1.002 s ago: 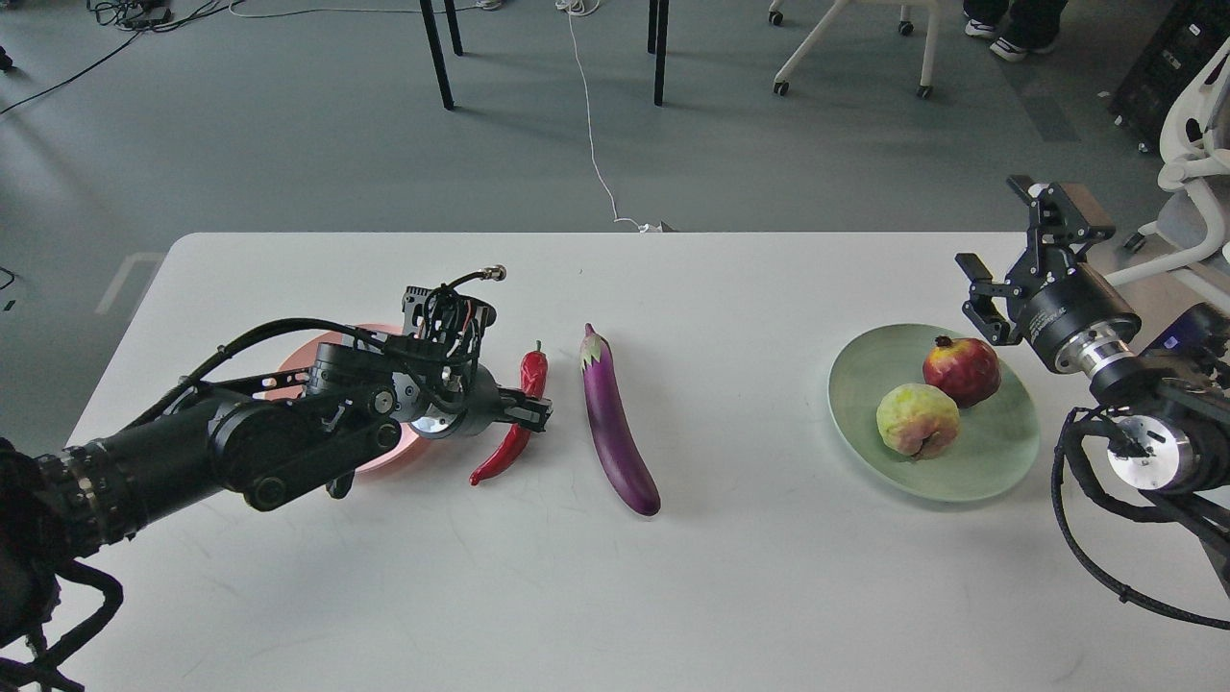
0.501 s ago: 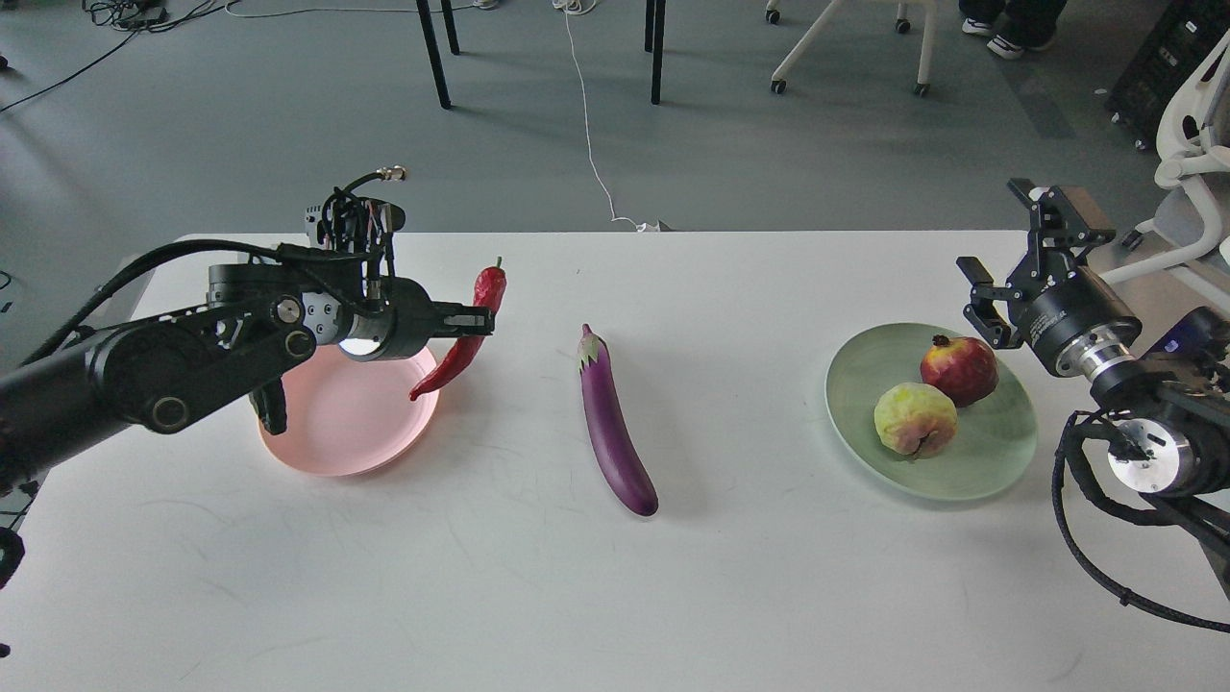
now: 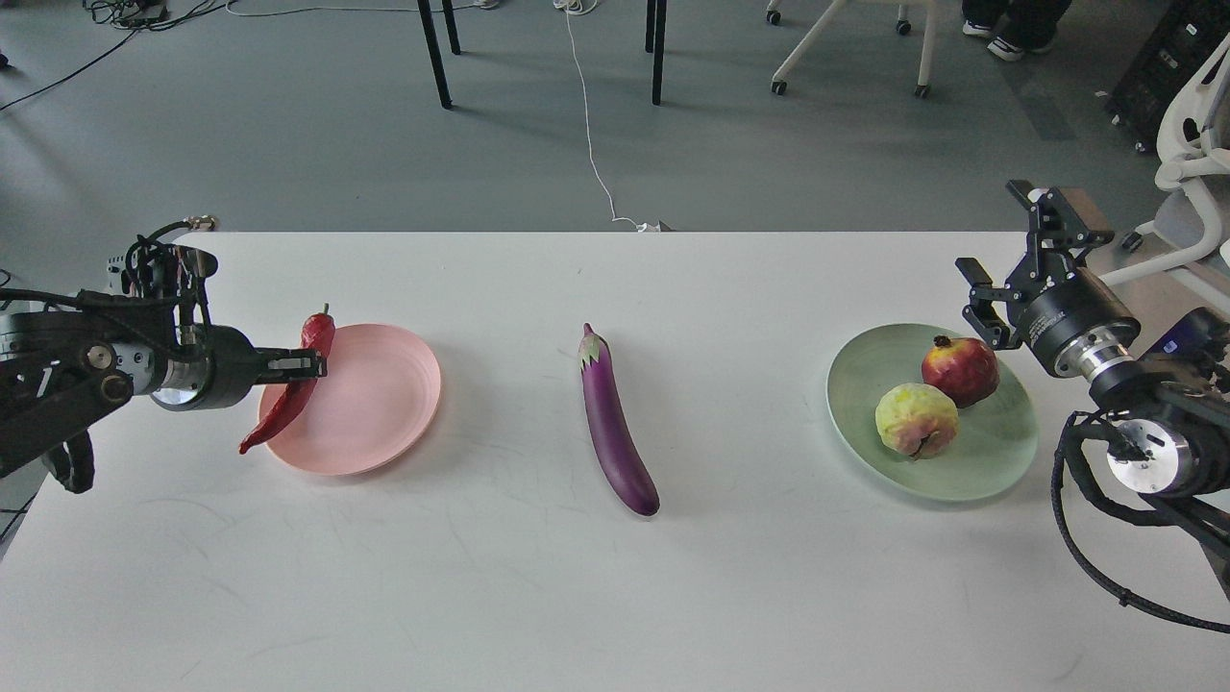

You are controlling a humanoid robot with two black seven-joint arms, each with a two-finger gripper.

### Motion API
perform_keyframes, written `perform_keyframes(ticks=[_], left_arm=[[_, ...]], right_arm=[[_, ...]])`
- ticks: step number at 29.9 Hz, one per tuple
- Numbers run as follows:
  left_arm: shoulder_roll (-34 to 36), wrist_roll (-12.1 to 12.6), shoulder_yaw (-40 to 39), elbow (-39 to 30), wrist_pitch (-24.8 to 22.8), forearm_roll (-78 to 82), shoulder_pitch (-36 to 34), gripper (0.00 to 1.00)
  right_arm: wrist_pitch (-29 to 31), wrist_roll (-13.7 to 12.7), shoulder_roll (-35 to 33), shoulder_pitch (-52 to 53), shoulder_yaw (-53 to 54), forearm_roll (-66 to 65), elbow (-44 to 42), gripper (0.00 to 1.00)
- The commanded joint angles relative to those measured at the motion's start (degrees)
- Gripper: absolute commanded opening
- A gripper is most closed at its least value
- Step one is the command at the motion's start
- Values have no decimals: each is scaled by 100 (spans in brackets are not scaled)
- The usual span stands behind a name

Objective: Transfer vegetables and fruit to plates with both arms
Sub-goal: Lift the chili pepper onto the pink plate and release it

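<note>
My left gripper [image 3: 306, 365] is shut on the red chili pepper [image 3: 288, 396] and holds it above the left rim of the pale pink plate [image 3: 384, 404]. The chili hangs tilted, stem up. The purple eggplant [image 3: 613, 423] lies on the table at the middle. The pomegranate [image 3: 961, 370] and the yellow-green fruit [image 3: 916, 419] sit in the mint green plate [image 3: 999, 461] at the right. My right gripper [image 3: 1009, 245] is open and empty, raised beyond the green plate's far right edge.
The white table [image 3: 596, 577] has its far edge just behind the plates. Beyond it on the floor are black chair legs [image 3: 437, 58], a white cable [image 3: 591, 125] and a white office chair [image 3: 1192, 144] at the right.
My left gripper lifted the chili off the table beside the eggplant and carried it left, now over the pink plate's left rim. The right arm has barely moved.
</note>
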Motion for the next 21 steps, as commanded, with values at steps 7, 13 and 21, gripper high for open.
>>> perform_keyframes(ticks=[7,13,21], left_arm=[[8,-473,-80,105,-11,28,-98,97],[-202,-535,-176,106,-6,-33,-608,97],[-1800,369,-265,-536,582,-77,-688,97]], right_arm=[[0,0,-23,0,0,0,15,99],[0,0,-23,8,27,-9,-3,99],[0,0,-23,-35,27,-9,6,99]])
